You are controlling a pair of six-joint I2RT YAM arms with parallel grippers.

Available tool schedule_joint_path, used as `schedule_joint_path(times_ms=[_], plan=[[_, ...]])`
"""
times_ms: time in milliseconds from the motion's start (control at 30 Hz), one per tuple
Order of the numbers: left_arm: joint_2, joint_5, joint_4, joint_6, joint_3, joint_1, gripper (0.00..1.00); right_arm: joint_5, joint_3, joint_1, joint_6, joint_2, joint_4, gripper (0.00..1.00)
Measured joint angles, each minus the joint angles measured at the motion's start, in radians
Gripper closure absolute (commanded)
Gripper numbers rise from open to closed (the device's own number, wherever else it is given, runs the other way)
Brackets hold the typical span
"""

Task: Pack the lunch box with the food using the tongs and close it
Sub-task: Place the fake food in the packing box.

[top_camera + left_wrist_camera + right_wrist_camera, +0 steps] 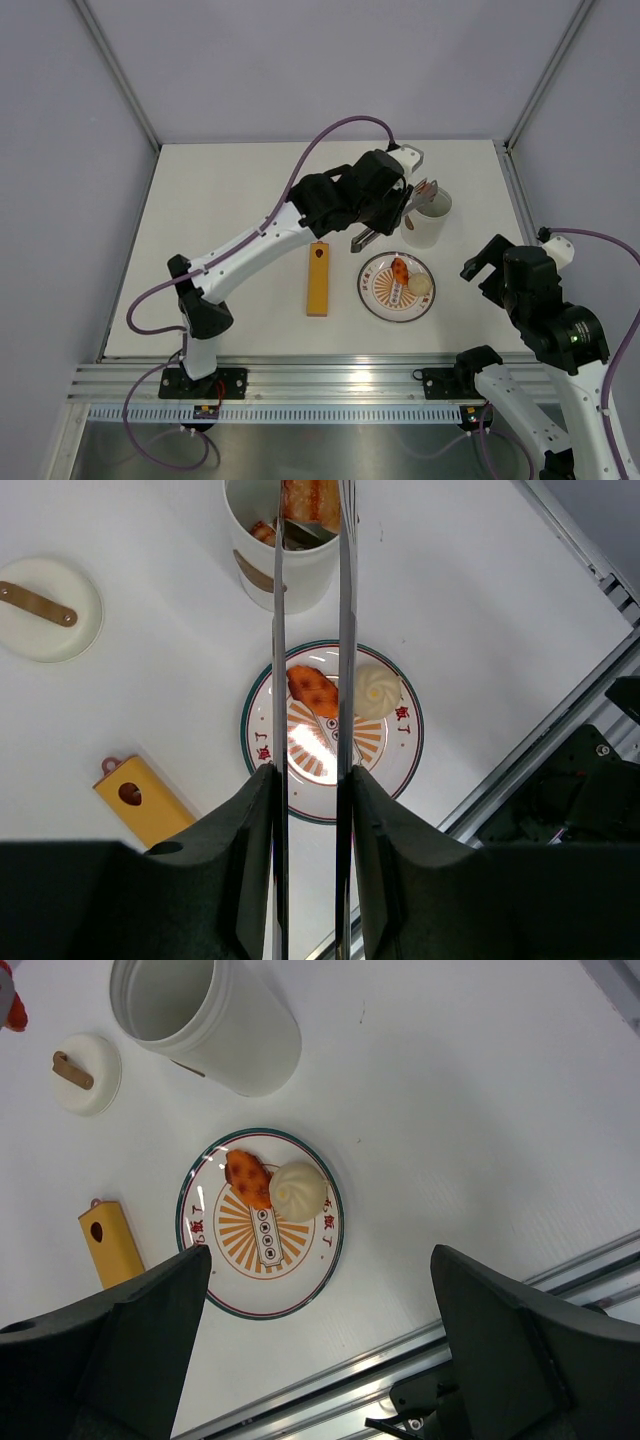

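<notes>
Left gripper (308,785) clamps the tongs (345,630), holding a piece (310,498) over the lunch box (290,580), top centre; right gripper (320,1265) gapes empty; bun (377,690), orange piece (312,690) and lid (45,615) left to do.

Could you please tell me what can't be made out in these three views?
- lid: hidden under the left arm in the top view.
- lunch box contents: cut by the top edge and crossed by the tongs in the left wrist view; the right wrist view shows only inner wall.
- tong tips: past the top edge in the left wrist view, tiny in the top view.
</notes>
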Motion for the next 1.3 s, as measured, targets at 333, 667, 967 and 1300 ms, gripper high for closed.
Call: schedule_joint_path(times_ms=[333,667,967,1300], plan=[[0.157,0.03,0.065,0.01,0.02,0.038,0.76,0.014,0.002,0.0,0.0,0.004,-0.004,0.01],[0.18,0.048,0.123,0.013,0.017,0.063,0.61,0.02,0.006,0.0,0.001,0.006,-0.016,0.0],[0.243,0.072,0.13,0.011,0.018,0.069,0.54,0.02,0.006,0.0,0.003,0.006,-0.019,0.0],[0.24,0.081,0.135,0.011,0.023,0.068,0.55,0.02,0.006,0.0,0.004,0.006,-0.026,0.01]])
